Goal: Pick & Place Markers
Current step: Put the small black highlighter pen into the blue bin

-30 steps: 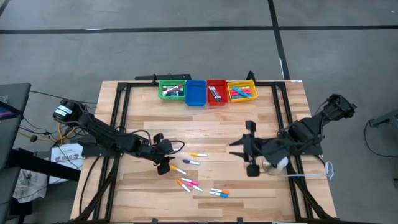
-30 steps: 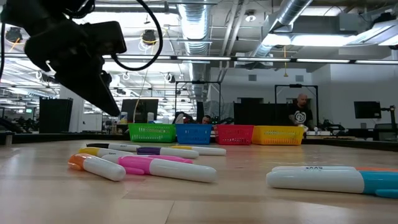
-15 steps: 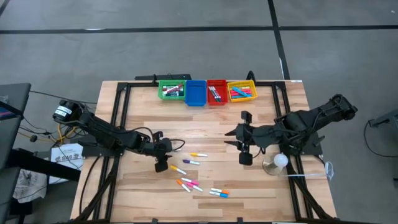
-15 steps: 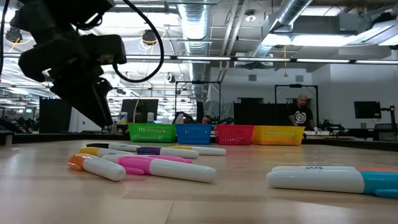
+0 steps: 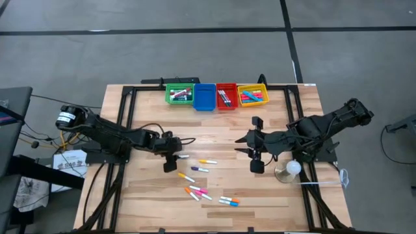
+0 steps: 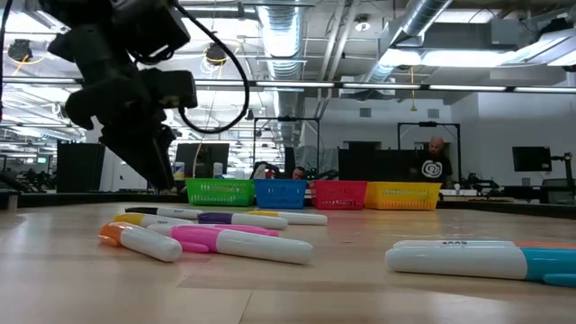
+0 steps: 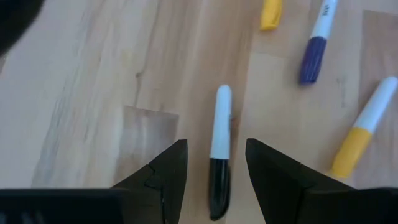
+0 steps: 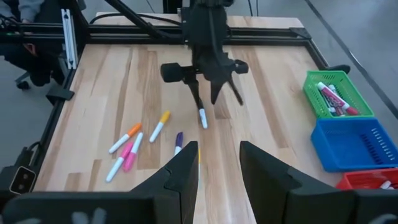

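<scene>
The left tool [image 7: 216,165] hangs low over the wooden surface [image 5: 143,201] with its two fingers parted and nothing between them, straddling a black-and-white marker [image 7: 217,149] that lies flat and lengthwise in the gap. The fit looks tight: if the tool comes down slightly off line, a fingertip could land on the barrel and roll the marker aside, or a closing pinch could catch only the black cap end and let the white end swing.

Close by lie a purple-capped marker [image 7: 316,43] and a yellow-ended marker [image 7: 364,127], the latter near enough that a sideways correction could knock it. More markers [image 5: 198,192] are scattered toward the front edge, so a kicked pen could roll off.

The right tool [image 5: 255,151] waits above open wood on the other side, its fingers standing moderately apart and empty, well clear of the left arm.

At the far edge sit the green bin [image 5: 179,95], blue bin [image 5: 204,97], red bin [image 5: 225,96] and yellow bin [image 5: 253,95], touching in a row. The stretch of surface between the markers and the bins is bare, giving room for a carry, though the black frame rail [image 5: 123,117] flanks the left arm's path.
</scene>
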Available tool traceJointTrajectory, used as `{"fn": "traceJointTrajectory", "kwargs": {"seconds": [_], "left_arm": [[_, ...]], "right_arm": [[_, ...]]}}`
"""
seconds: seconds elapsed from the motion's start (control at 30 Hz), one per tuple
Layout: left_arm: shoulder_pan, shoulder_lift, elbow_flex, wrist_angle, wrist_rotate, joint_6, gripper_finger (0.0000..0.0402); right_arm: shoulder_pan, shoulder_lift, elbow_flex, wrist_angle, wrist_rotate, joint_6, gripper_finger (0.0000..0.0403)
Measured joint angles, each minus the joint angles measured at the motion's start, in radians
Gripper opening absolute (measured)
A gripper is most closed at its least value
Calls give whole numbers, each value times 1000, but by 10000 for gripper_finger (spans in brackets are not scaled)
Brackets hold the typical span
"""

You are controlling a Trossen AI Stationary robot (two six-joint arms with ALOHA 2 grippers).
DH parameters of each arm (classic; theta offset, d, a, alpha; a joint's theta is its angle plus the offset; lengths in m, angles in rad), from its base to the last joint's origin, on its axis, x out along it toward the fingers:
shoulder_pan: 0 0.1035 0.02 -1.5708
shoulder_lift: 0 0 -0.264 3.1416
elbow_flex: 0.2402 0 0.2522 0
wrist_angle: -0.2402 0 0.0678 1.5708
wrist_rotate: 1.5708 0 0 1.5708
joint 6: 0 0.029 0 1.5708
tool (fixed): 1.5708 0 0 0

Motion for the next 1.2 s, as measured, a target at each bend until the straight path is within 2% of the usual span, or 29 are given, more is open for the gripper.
{"fn": "traceJointTrajectory", "kwargs": {"seconds": [0.17,0.47,0.6,0.77,1.0,1.2], "left_arm": [[19,55,-40,42,60,-3,163],[19,138,-48,97,61,-11,159],[20,135,-50,107,66,-13,123],[20,136,-52,146,100,-17,43],[44,30,-58,149,77,-53,38],[160,-132,-55,249,20,-70,41]], "right_arm": [[0,0,0,5,0,22,107],[-1,0,0,10,1,23,107],[-1,0,0,30,2,24,107],[-1,0,0,52,3,24,107],[7,0,0,107,2,26,107],[7,0,0,129,4,25,107]]}}
